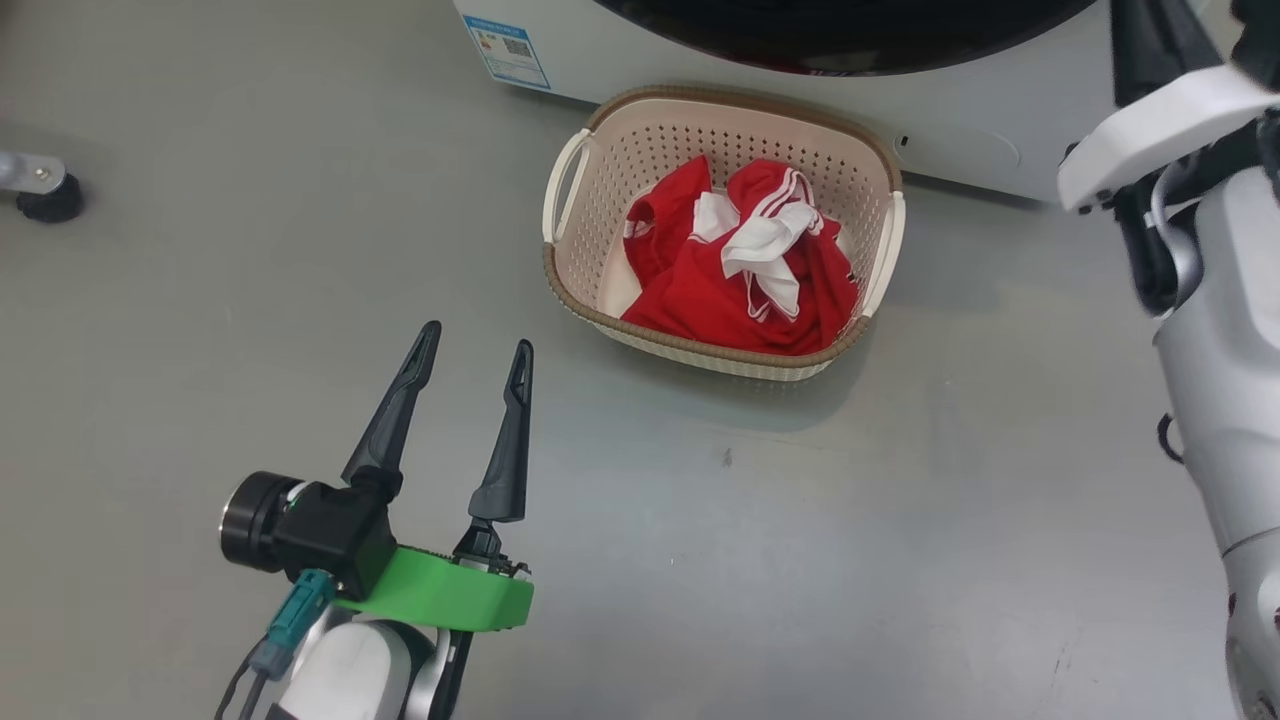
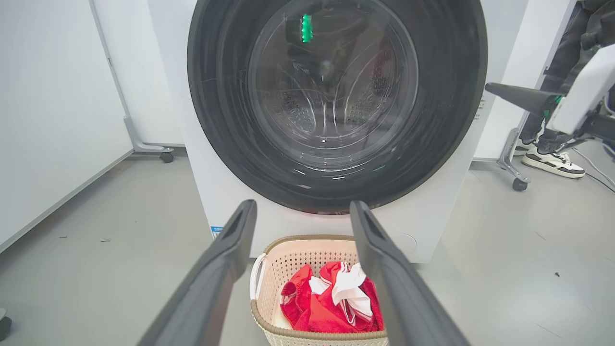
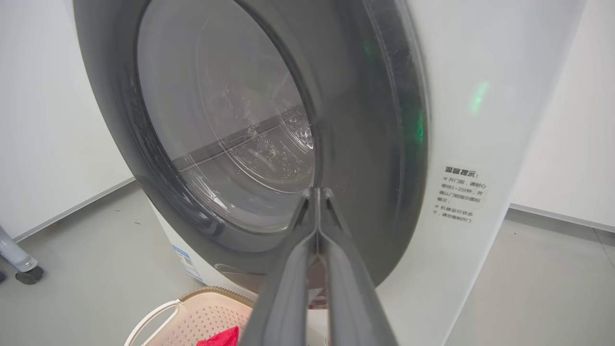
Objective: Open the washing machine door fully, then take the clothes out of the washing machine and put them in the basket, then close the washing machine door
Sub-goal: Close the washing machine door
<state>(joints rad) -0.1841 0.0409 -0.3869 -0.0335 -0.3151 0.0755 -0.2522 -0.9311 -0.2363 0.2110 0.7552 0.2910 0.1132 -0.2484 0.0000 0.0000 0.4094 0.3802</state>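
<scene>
The washing machine [image 2: 432, 226] stands in front of me, and its door [image 2: 216, 96] lies flat against the white front, with the bare drum showing through the glass. On the floor below it, the cream basket [image 1: 720, 97] holds the red and white clothes [image 1: 700, 290]. My left gripper [image 1: 478, 338] hovers open and empty above the floor, left of the basket and short of it. My right gripper [image 3: 314, 191] is shut on nothing, its tips by the black rim of the door [image 3: 375, 144] on its right side. Whether they touch it is unclear.
A wheeled frame leg [image 1: 45, 190] stands on the grey floor at the far left. Another caster leg [image 2: 514, 182] and a person's shoes [image 2: 552, 161] are to the right of the machine. White wall panels [image 2: 48, 120] lie to the left.
</scene>
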